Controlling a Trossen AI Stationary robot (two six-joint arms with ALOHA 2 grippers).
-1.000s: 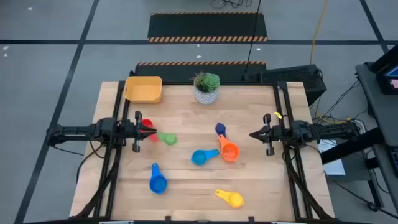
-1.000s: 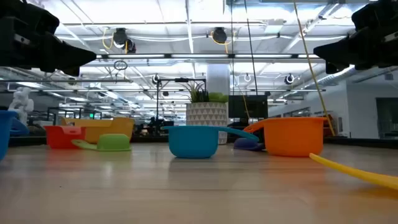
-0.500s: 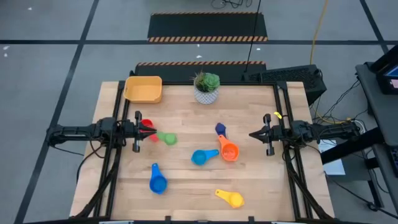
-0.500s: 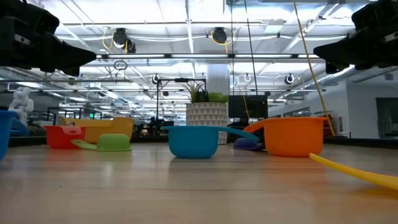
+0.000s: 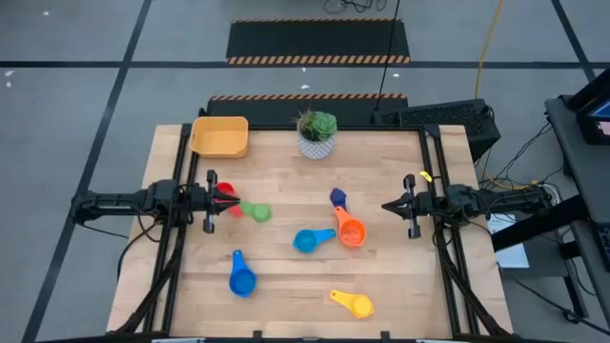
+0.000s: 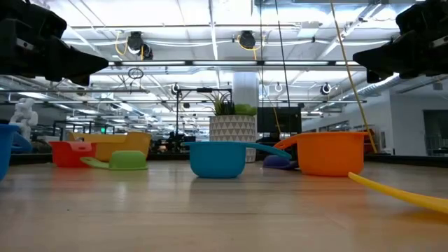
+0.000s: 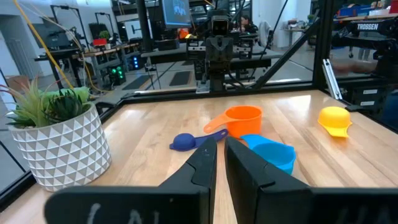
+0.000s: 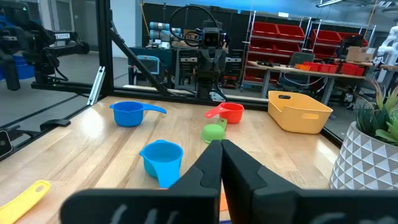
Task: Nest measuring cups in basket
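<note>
The left gripper [image 5: 232, 199] hangs over the left edge of the wooden table [image 5: 286, 286], its jaws together with only a thin slit between them and nothing held; its tips point toward the middle of the table, just beside the red cup [image 5: 225, 191], with the green cup [image 5: 257, 212] lying just past them; the right gripper [image 5: 387, 205] hangs over the right edge, facing the left one across the table, its jaws together and empty as well; the yellow-orange basket [image 5: 220, 136] sits in the far left corner of the table with no cup seen in it; the white pot with a green plant [image 5: 317, 135] stands near the far edge, right of the basket; the dark blue cup [image 5: 337, 198] lies near the middle of the table, with the orange cup [image 5: 350, 231] just beside it on the near side; the light blue cup [image 5: 307, 240] sits left of the orange cup, its handle reaching toward it; the blue cup [image 5: 241, 279] lies apart on the near left; the yellow cup [image 5: 355, 303] lies near the front edge, toward the right; all seven cups lie separate on the table, none nested in another.
</note>
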